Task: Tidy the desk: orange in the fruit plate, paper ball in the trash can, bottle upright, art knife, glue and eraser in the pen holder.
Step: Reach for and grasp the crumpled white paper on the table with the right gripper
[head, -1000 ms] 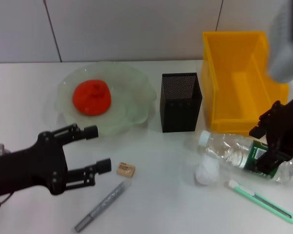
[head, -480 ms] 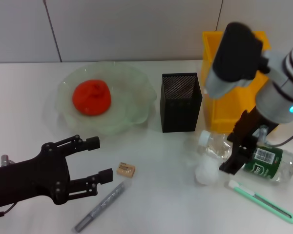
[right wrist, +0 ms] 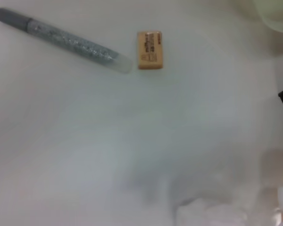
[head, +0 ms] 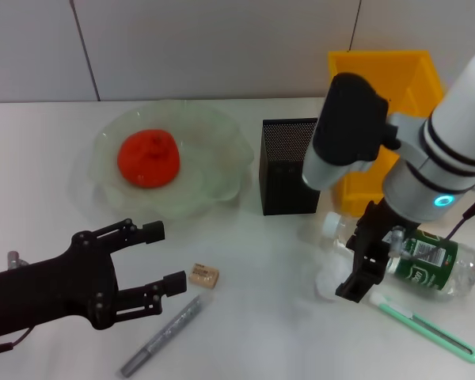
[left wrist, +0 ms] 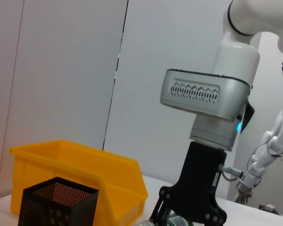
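The orange (head: 149, 157) lies in the glass fruit plate (head: 218, 142). The clear bottle (head: 427, 265) lies on its side at the right. The white paper ball (head: 328, 283) sits beside its cap end. My right gripper (head: 362, 269) hangs open just above the paper ball, partly hiding it; the ball also shows in the right wrist view (right wrist: 212, 214). The green art knife (head: 427, 326) lies in front of the bottle. The eraser (head: 203, 275) and silver glue stick (head: 165, 336) lie front centre. My left gripper (head: 162, 257) is open and empty, left of the eraser.
The black mesh pen holder (head: 289, 166) stands at the centre. The yellow bin (head: 396, 103) stands behind the right arm at the back right. The left wrist view shows the pen holder (left wrist: 54, 207), the bin (left wrist: 85, 174) and the right gripper (left wrist: 188, 219).
My right arm has swung in from the right, off the bottle, and now stands over the paper ball. The left gripper has drifted slightly down.
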Motion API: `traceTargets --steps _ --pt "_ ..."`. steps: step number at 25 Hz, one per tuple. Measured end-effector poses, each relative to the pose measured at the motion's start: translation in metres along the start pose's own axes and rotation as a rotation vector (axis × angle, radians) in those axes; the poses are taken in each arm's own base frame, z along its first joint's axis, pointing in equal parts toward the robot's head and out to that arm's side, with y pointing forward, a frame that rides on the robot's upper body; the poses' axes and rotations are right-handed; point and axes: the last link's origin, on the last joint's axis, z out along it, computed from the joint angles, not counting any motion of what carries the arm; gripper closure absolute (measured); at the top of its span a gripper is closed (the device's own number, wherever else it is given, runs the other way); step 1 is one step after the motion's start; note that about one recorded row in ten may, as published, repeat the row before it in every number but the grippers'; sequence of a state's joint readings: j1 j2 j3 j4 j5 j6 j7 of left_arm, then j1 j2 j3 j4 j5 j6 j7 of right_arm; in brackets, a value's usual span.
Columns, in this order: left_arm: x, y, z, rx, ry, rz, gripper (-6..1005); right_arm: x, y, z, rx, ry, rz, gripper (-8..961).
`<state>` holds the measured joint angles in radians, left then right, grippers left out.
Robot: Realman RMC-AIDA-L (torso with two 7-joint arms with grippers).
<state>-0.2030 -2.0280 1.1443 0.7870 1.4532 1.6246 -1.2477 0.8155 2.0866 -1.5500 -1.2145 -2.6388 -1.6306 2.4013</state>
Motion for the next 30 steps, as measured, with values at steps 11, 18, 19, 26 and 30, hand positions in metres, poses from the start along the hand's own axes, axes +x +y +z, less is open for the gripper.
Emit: traceTargets --steps 11,18,19,26,30 --pt "0.000 -0.003 0.001 0.010 -0.003 0.002 190 -0.008 0.003 0.023 -0.001 0.007 -0.011 177" --pt "0.000 -0.003 0.002 0.010 -0.002 0.008 190 -0.009 0.002 0.032 -0.006 0.022 -0.011 177" --pt "0.000 -0.003 0.002 0.010 -0.001 0.007 190 -0.009 0.002 0.033 -0.005 0.026 -0.012 177" --pt "-0.001 -0.003 0.003 0.009 -0.001 0.005 190 -0.010 0.003 0.037 0.003 0.031 -0.016 188" --pt "-0.002 -0.003 0.004 0.008 -0.001 0.003 190 -0.011 0.003 0.035 0.002 0.030 -0.008 195"
